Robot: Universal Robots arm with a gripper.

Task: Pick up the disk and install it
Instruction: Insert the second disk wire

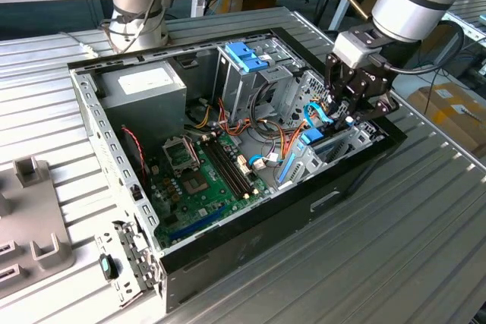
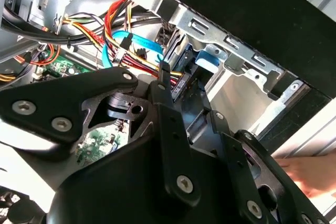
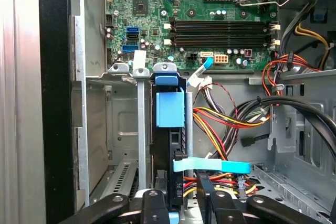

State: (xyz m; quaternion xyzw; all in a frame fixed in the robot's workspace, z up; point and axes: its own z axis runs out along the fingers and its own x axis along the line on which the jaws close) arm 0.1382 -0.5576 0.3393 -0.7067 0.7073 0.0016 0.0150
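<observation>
The disk stands on edge in the drive bay at the end of the open computer case on the exterior view's right. Its blue rail tab points toward the motherboard. In the exterior view the disk shows as a blue-edged piece just below my gripper. My gripper reaches down into the bay with one black finger on each side of the disk's dark edge, shut on it. In the second wrist view the disk sits between the fingertips, beside the bay's metal wall.
Red, yellow and black cables and a light-blue flat cable run close beside the bay. The green motherboard, the grey power supply and a metal cage with a blue latch fill the case. A grey fixture lies on the table.
</observation>
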